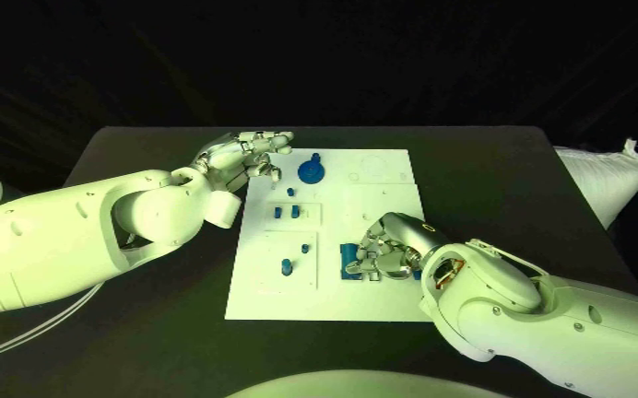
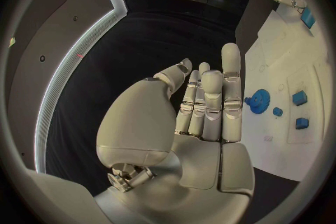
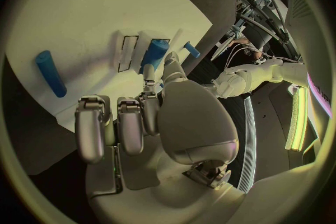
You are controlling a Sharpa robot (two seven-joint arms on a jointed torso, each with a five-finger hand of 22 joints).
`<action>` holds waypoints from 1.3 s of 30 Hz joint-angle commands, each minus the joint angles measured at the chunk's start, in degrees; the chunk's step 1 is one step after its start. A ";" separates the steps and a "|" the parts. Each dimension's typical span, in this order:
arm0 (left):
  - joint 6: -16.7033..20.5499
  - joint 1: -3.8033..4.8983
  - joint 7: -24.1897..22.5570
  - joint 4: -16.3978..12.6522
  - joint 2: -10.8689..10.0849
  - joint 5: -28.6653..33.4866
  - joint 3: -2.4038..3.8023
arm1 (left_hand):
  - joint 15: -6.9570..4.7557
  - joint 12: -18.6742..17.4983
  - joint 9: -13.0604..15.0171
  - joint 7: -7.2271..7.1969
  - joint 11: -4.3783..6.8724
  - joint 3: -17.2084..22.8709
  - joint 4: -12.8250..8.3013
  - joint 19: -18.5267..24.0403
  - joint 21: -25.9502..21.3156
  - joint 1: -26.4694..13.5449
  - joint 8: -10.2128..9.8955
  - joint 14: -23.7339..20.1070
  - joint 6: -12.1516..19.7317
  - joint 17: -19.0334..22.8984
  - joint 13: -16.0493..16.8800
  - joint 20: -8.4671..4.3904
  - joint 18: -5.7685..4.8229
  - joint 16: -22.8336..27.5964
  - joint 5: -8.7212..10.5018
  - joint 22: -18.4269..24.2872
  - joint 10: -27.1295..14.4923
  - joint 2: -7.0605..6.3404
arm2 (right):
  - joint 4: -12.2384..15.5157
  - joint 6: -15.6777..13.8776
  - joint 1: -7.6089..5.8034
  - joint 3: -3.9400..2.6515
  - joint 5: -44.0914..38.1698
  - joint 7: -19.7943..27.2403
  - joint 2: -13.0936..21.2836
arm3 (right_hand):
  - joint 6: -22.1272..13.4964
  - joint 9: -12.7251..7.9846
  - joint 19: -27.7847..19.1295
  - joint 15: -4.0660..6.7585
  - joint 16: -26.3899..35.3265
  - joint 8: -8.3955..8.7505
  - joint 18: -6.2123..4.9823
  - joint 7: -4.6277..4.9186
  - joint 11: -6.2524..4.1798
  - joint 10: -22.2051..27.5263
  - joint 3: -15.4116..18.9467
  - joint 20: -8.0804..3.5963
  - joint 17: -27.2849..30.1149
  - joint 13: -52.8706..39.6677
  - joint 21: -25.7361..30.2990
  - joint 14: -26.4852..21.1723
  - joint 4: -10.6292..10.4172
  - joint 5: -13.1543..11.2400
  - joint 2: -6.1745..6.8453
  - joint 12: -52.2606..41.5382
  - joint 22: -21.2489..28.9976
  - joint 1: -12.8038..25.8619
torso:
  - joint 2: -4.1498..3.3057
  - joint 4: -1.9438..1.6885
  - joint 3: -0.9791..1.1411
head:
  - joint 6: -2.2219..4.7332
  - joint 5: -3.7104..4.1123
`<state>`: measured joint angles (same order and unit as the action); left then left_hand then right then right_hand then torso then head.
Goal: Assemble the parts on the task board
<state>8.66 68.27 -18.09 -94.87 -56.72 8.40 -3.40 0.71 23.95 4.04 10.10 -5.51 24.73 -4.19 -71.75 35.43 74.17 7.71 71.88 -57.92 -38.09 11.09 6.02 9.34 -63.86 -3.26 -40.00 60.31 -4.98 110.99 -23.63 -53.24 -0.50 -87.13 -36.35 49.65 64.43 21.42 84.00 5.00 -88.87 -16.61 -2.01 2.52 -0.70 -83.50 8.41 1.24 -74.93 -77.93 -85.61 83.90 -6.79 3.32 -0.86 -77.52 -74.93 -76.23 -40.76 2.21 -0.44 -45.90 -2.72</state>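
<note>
Left hand (image 1: 246, 158) hovers flat, fingers straight and together, holding nothing; right hand (image 1: 385, 251) curls downward, fingers bent in.

arms: two bulky white arms (image 1: 80, 232) with smooth, rounded shells are showing
left robot hand (image 1: 243, 157): white casing with jointed, segmented fingers (image 2: 231, 95) is showing
right robot hand (image 1: 385, 251): silver, with a broad smooth palm cover (image 3: 192, 123)
wrist detail: an orange-gold fitting (image 1: 443, 275) is showing at the right wrist
cables: thin pale cables (image 1: 40, 324) are trailing under the left arm
</note>
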 commanded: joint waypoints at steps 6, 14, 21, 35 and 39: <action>-1.13 0.01 -0.13 -0.08 -0.02 -0.19 0.02 | -0.04 0.20 0.09 0.03 0.03 -0.44 -0.02 0.06 -0.37 -0.29 0.00 -0.24 0.49 0.08 -0.08 0.26 1.07 -0.15 -0.17 0.09 -0.46 0.21 | 0.48 -0.41 0.11 0.03 -0.72 1.14 1.25 | 0.42 0.23 3.90 0.37 -0.38 -0.22 0.65 -0.03 -1.08 -2.81 0.58 -0.49 -13.82 -5.31 -0.06 5.83 -0.64 -0.15 -0.83 -0.36 -10.01 0.37 | 0.09 0.12 0.00 | -0.07 -0.03; -1.14 0.01 -0.15 -0.05 -0.18 -0.20 0.01 | -0.04 0.20 0.09 0.03 0.03 -0.44 -0.02 0.06 -0.37 -0.29 0.00 -0.24 0.49 0.08 -0.08 0.26 1.07 -0.15 -0.17 0.09 -0.46 0.21 | 3.41 -6.03 -0.04 -0.17 1.82 7.81 6.50 | -3.20 -0.73 3.77 -0.33 -0.32 2.52 0.60 1.36 -0.04 -2.41 0.43 -0.13 -13.73 -4.94 0.18 5.81 -0.67 1.33 -1.28 0.60 -9.77 0.15 | 0.17 0.16 -0.06 | 0.23 0.30; -1.07 0.01 -0.20 -0.15 -0.23 -0.20 -0.02 | -0.04 0.20 0.09 0.03 0.03 -0.44 -0.02 0.06 -0.37 -0.29 0.00 -0.24 0.49 0.08 -0.08 0.26 1.07 -0.15 -0.17 0.09 -0.46 0.21 | 4.73 -2.07 -1.43 -0.36 0.25 7.69 12.55 | -4.46 -2.38 3.71 -1.24 -0.27 5.04 0.58 2.43 0.93 -2.16 -0.04 0.74 -13.67 -4.81 0.24 5.79 -0.75 4.11 -2.40 1.11 -9.74 -0.16 | 0.09 0.07 -0.14 | 0.67 0.69; -1.11 0.01 -0.27 -0.24 -0.26 -0.20 -0.02 | -0.04 0.20 0.09 0.03 0.03 -0.44 -0.02 0.06 -0.37 -0.29 0.00 -0.24 0.49 0.08 -0.08 0.26 1.07 -0.15 -0.17 0.09 -0.46 0.21 | 3.68 2.94 -0.27 0.05 -7.89 0.93 15.86 | -2.96 -3.57 3.84 -1.33 -0.39 5.96 0.65 2.31 0.91 -2.37 0.10 1.04 -13.86 -5.10 -0.06 5.83 -2.00 5.72 -3.17 0.77 -10.11 0.95 | 0.05 0.30 0.09 | 1.02 1.39; -1.16 0.01 -0.26 -0.22 -0.27 -0.20 -0.03 | -0.04 0.20 0.09 0.03 0.03 -0.44 -0.02 0.06 -0.37 -0.29 0.00 -0.24 0.49 0.08 -0.08 0.26 1.07 -0.15 -0.17 0.09 -0.46 0.21 | 2.98 3.65 0.43 0.19 -8.66 -0.22 15.18 | -2.83 -3.65 3.82 -1.32 -0.38 6.02 0.64 2.29 0.89 -2.34 0.14 1.04 -13.84 -5.04 -0.04 5.83 -2.09 5.85 -3.15 0.89 -10.08 1.04 | 0.06 0.23 0.08 | 0.83 1.68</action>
<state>8.61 68.26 -17.97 -94.95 -57.03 8.38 -3.45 0.71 23.95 4.03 10.10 -5.51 24.73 -4.19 -71.75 35.43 74.17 7.71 71.88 -57.92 -38.10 11.09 6.02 9.34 -63.86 -3.26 -40.00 60.32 -4.98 114.04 -22.34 -52.97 -0.34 -92.72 -33.95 64.94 61.11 17.82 84.01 4.07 -89.10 -10.99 -2.11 4.80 0.34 -83.72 8.45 2.08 -74.91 -84.15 -85.60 84.03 -8.56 8.77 -3.71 -76.56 -74.91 -75.31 -40.69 2.52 -0.37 -44.97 -1.17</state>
